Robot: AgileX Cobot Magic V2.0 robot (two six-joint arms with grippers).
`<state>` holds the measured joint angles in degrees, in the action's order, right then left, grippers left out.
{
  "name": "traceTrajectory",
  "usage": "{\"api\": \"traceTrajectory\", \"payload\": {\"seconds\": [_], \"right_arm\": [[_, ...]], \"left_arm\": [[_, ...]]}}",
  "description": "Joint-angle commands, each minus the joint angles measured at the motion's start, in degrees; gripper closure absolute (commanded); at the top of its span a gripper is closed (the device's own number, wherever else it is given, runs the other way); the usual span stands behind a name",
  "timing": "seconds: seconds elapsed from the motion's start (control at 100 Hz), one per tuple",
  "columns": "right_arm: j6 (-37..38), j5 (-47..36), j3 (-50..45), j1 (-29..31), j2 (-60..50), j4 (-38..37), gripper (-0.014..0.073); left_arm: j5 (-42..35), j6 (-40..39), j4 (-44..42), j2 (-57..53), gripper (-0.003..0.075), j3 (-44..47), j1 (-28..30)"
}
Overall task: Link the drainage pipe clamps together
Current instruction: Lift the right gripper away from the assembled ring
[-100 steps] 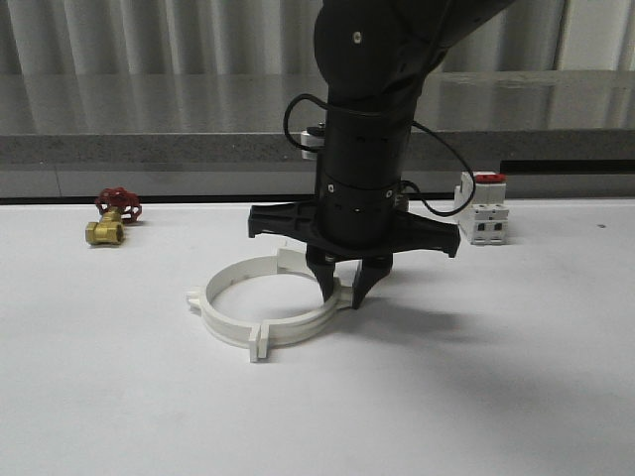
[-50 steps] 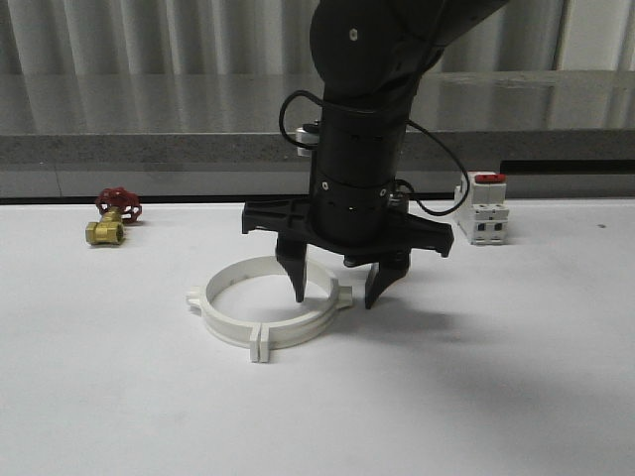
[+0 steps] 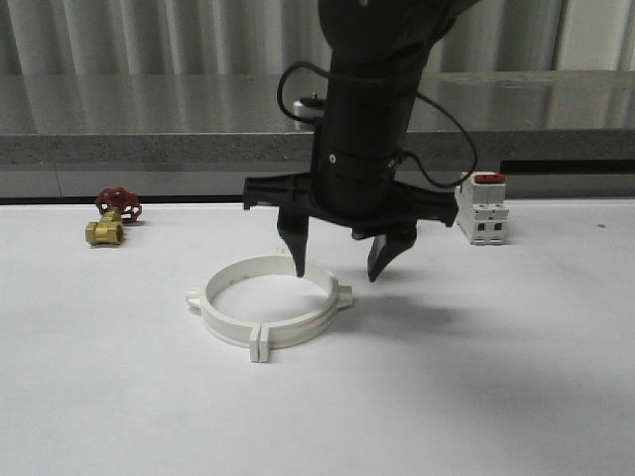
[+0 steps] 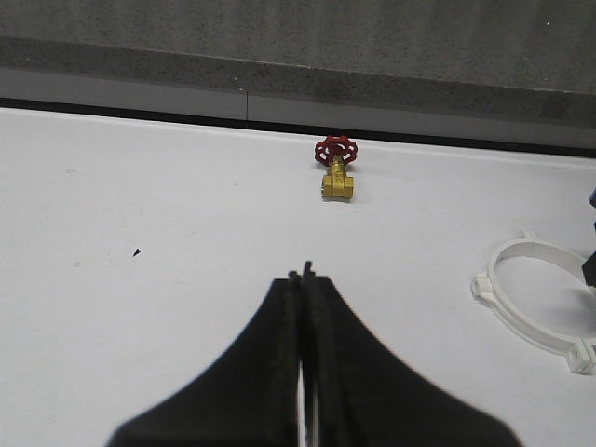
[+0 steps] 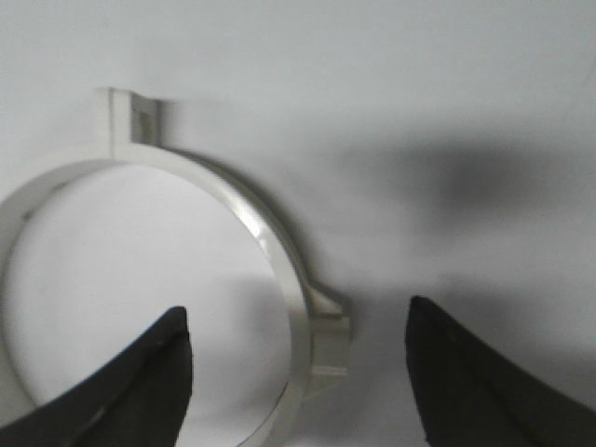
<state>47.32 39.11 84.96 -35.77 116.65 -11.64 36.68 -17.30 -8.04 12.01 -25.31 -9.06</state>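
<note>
In the front view you have no readable writing: the breaker [image 3: 482, 208] near the table's far edge, right of the arm, shows a red switch but its markings are too small to make out, and the brass valve [image 3: 111, 219] with its red handwheel toward the far left carries no legible label. The white table [image 3: 516, 397] gives you wide bare surface along the near edge and on the right side. The drainage pipe clamps [image 3: 269, 306] lie flat around the middle of the table as one ring, with tabs at the near side, the left and the right. Your right gripper [image 3: 344, 255] hangs just above the ring's far-right part, jaws spread wide and holding nothing; one fingertip is over the ring's interior, the other outside, beyond the right tab, and neither touches the plastic.

In the left wrist view your left gripper [image 4: 303, 279] has its fingers pressed together with nothing between them, over bare table. The valve sits well ahead near the far edge, and the ring is off to the side, apart from these fingers.

In the right wrist view the spread fingers [image 5: 154, 368] straddle the ring's wall and its tab [image 5: 331, 331], with clear gaps on both sides.
</note>
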Motion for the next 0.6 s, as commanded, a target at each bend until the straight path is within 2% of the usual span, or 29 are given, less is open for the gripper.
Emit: {"api": "traceTrajectory", "payload": {"seconds": [0.0, 0.32, 0.59], "right_arm": [[-1.67, -1.87, 1.29, 0.74, -6.36, -2.62, 0.0097], [-7.94, 0.61, -1.19, 2.46, -19.69, -8.51, 0.0097], [-7.94, 0.67, -13.53, 10.58, -36.54, -13.09, 0.0097]], "left_arm": [[-3.98, -0.18, 0.09, 0.58, 0.074, -1.45, 0.0], [-3.98, -0.18, 0.09, 0.58, 0.074, -1.45, 0.0], [-3.98, -0.18, 0.09, 0.58, 0.074, -1.45, 0.0]]}}
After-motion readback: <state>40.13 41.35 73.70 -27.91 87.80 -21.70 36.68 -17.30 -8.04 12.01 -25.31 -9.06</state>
